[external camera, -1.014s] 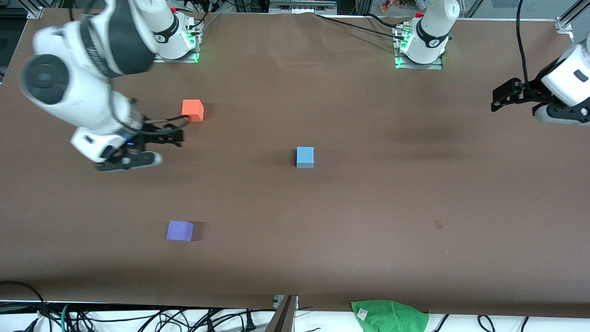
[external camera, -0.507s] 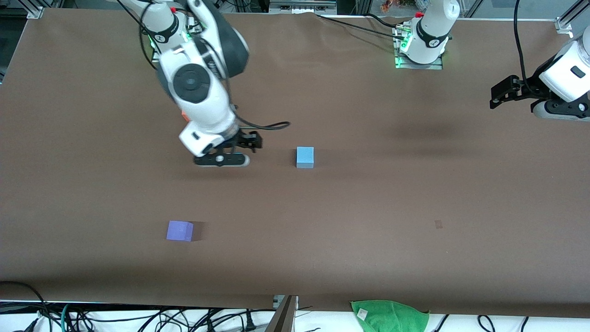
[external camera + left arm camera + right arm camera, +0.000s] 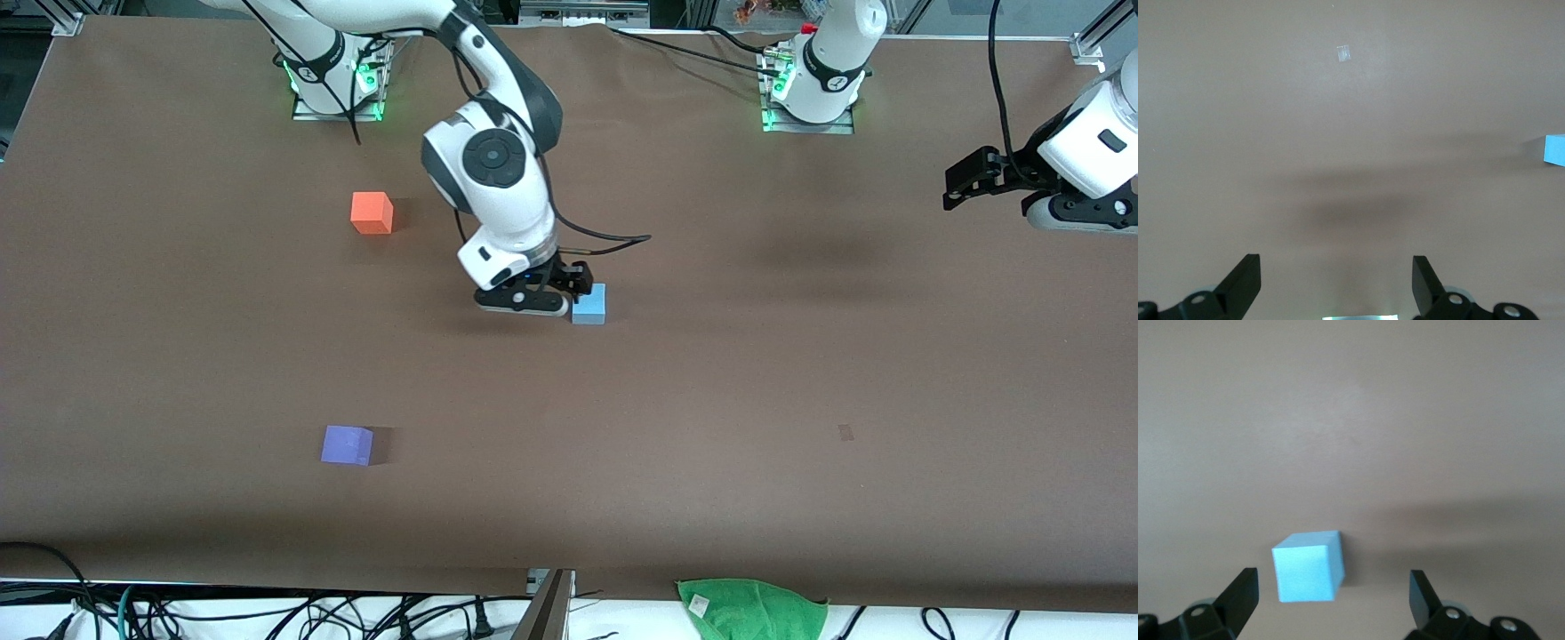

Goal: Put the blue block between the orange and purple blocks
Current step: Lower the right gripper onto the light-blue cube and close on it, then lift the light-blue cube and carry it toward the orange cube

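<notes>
Beside the small matte sky-blue cube, mid-table, the right gripper hovers with jaws spread, lined up to straddle it. Orange cube and violet-purple cube lie toward the right arm's end, with a gap between them. Left gripper waits, jaws spread.

three blocks, two end effectors

From my remote station I see a broad matte brown table surface filling the view, aluminium frame rails at one o'clock, a crumpled green cloth at five o'clock, and tangled black cables on a white floor at seven o'clock.
</notes>
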Available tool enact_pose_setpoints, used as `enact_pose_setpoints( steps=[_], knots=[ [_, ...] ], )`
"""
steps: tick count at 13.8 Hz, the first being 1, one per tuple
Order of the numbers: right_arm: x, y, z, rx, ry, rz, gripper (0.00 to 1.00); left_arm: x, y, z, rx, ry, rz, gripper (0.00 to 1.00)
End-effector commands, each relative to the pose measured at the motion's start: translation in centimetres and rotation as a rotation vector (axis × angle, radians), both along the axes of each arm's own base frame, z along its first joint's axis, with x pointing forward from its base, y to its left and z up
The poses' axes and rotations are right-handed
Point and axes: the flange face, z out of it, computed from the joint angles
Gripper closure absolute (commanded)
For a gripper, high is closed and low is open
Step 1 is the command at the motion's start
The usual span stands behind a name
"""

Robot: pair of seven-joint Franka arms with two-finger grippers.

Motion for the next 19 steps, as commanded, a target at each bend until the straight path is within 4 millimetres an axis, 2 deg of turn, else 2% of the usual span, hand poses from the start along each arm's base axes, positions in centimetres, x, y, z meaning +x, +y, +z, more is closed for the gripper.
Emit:
enact_pose_setpoints(
  steps=[1,5,9,13,19],
  knots=[
    [0.2,2.1,-2.3,0.037,-0.050,-0.011,0.00,-0.3,-0.2,0.1,0.015,0.005,0.004,0.00],
    [-1.3,4.5,-6.2,0.063,-0.094,0.027,0.00,-0.3,-0.2,0.3,0.015,0.004,0.007,0.00],
    [-1.7,4.8,-7.3,0.017,-0.124,0.083,0.00,-0.3,0.0,0.4,0.015,0.004,0.010,0.00],
    [-1.8,4.8,-7.5,0.002,-0.135,0.102,0.00,-0.3,0.1,0.4,0.015,0.006,0.012,0.00],
    [-2.3,5.2,-9.8,-0.017,-0.144,0.130,0.00,-0.3,0.2,0.3,0.015,0.010,0.015,0.00]
  ],
)
